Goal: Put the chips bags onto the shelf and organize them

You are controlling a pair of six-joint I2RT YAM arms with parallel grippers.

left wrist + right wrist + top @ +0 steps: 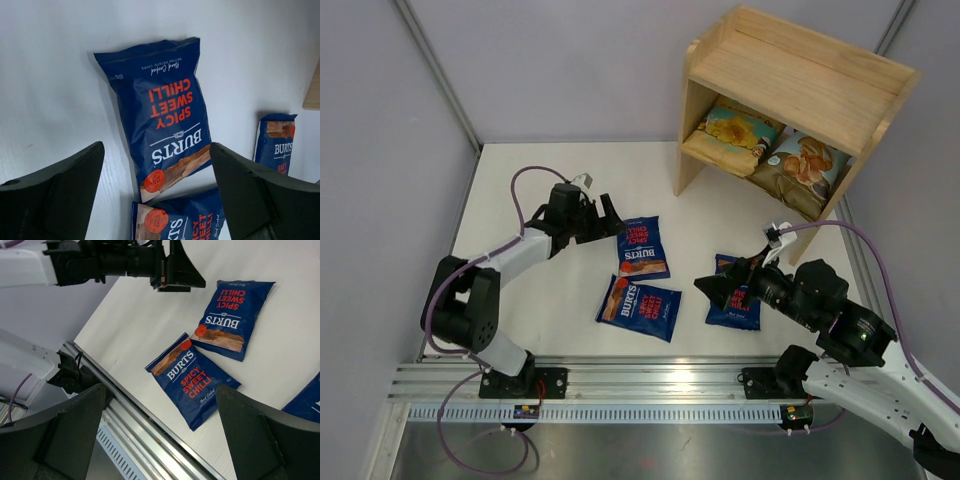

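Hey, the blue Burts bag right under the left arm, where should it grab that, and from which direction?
Come straight down and pinch the Burts bag across its narrow width, near the middle. It lies flat on the table, and the open left claw spans both long sides. Avoid the end beside the neighbouring bag.

I've got a white table (535,190) on screen, matte and flat, with grey walls (380,140) closing it in on the left, back and right. A thin metal left post (435,70) runs up the rear left corner, and a right post (890,25) runs up the rear right. A slotted aluminium rail (650,385) lies along the table's near edge. Below it, at the bottom of my overhead view, sits a dull grey metal sheet (650,450).
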